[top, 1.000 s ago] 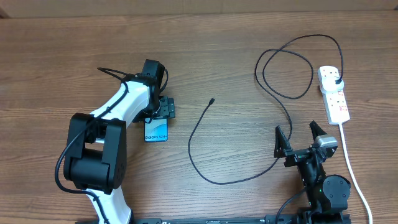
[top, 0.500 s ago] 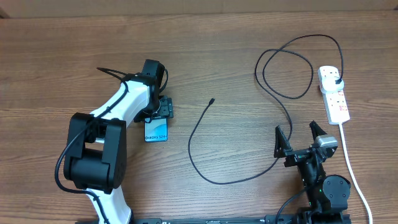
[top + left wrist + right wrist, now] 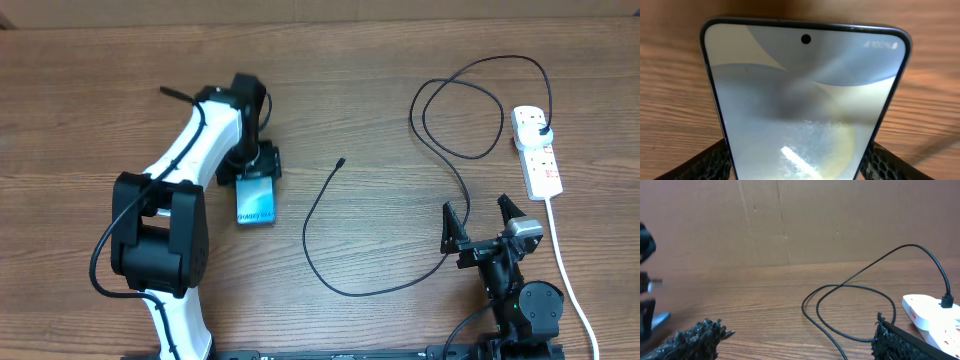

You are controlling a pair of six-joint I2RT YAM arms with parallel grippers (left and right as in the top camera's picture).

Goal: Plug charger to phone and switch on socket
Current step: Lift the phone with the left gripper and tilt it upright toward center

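The phone (image 3: 256, 201), pale blue screen up, is held slightly tilted just above the wooden table left of centre. My left gripper (image 3: 254, 180) is shut on it. In the left wrist view the phone (image 3: 805, 100) fills the frame, and both black pads (image 3: 700, 167) press its dark edges. The charger's black cable (image 3: 305, 238) curves across the middle. Its connector tip (image 3: 342, 160) lies free right of the phone, and its plug (image 3: 541, 130) sits in the white socket (image 3: 537, 160) at the right. My right gripper (image 3: 480, 222) stands open near the front, with nothing between its fingers.
The socket's thick white cord (image 3: 561, 250) runs down the right side past my right arm. Cable loops (image 3: 840, 285) lie ahead of the right gripper (image 3: 797, 340), with the socket (image 3: 930, 312) to its right. A brown board stands behind the table.
The left gripper has narrowed onto the phone, then lifted it slightly and turned it a little. The right arm and the cable have not moved.
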